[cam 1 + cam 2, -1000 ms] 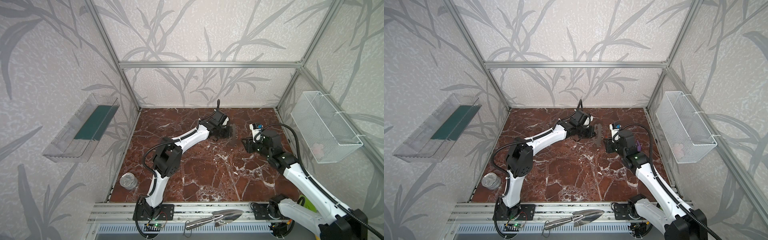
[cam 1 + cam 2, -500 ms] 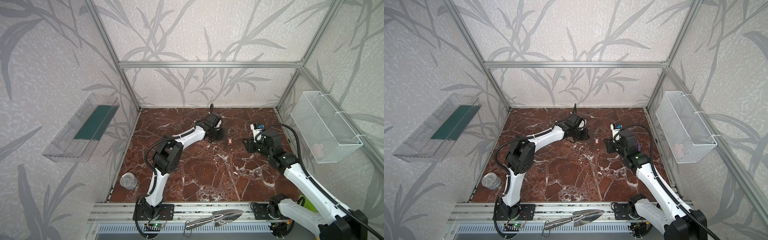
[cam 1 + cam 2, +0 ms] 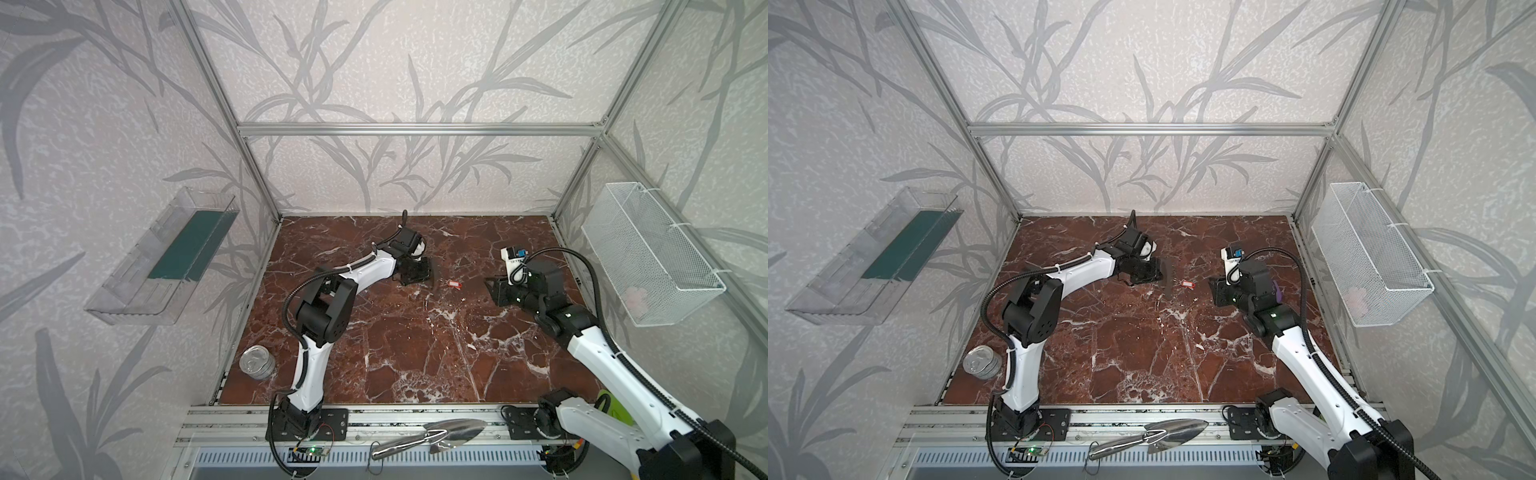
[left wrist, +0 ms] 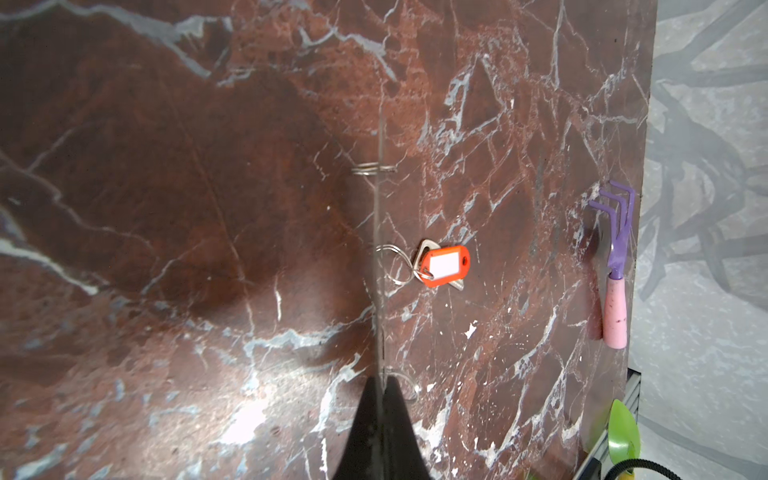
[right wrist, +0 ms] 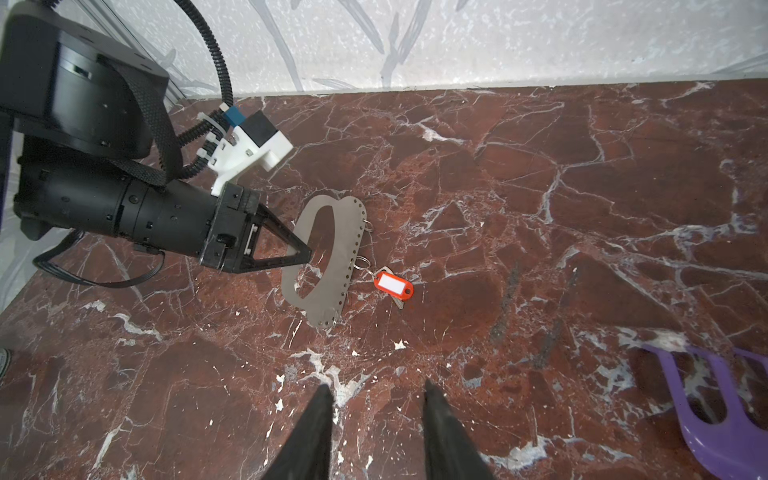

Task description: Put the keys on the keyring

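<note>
The keyring, a flat grey plate point(image 5: 332, 249) with a large oval cutout and a dotted edge, stands on edge on the marble floor. My left gripper point(image 5: 307, 253) is shut on the plate, which shows as a thin edge-on line point(image 4: 378, 249) in the left wrist view. The keys, with a small red tag point(image 5: 392, 284) point(image 4: 444, 266) point(image 3: 454, 284) point(image 3: 1188, 283), lie beside the dotted edge. Their wire loop point(image 4: 392, 266) touches that edge; whether it is threaded I cannot tell. My right gripper point(image 5: 376, 390) point(image 3: 492, 286) hovers open and empty to the tag's right.
A purple hand rake point(image 4: 615, 266) point(image 5: 706, 395) lies by the right floor edge. A tin can point(image 3: 257, 361) stands front left and a steel trowel point(image 3: 432, 436) lies on the front rail. A wire basket point(image 3: 648, 253) and a clear shelf point(image 3: 166, 257) hang on the side walls.
My left gripper has drawn back to the left and slightly nearer with the plate, uncovering the red tag on the floor. The right arm has stayed still.
</note>
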{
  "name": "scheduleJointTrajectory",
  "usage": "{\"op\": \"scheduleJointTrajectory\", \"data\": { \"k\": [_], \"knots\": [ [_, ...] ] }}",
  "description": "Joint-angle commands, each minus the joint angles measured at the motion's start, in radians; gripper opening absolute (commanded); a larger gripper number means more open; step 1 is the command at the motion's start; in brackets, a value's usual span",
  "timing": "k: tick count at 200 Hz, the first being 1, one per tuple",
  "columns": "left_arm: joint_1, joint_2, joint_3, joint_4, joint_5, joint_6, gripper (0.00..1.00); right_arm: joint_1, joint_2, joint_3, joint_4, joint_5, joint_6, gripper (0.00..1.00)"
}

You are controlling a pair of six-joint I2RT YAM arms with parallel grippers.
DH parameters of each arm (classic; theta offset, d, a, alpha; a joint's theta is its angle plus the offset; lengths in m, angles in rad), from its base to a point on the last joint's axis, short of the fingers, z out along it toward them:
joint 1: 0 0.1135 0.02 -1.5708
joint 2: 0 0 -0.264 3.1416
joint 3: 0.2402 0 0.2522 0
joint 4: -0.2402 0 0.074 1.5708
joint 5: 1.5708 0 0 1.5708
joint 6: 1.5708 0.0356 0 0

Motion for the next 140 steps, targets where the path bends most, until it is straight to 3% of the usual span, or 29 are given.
{"op": "scheduleJointTrajectory", "data": {
  "k": [1, 19, 39, 140],
  "knots": [
    [0.005, -0.037, -0.027, -0.033, -0.014, 0.027, 0.04, -0.004, -0.008, -0.003, -0.009, -0.009, 0.001, 0.37],
    [0.011, -0.041, -0.038, -0.032, -0.020, 0.032, 0.15, -0.004, -0.006, -0.003, -0.010, -0.009, 0.001, 0.37],
    [0.020, -0.048, -0.052, -0.036, -0.028, 0.039, 0.20, -0.004, -0.007, -0.002, -0.015, -0.005, -0.001, 0.37],
    [0.077, -0.140, -0.162, -0.068, -0.077, 0.094, 0.25, -0.004, 0.009, -0.002, -0.012, 0.003, -0.004, 0.38]
  ]
}}
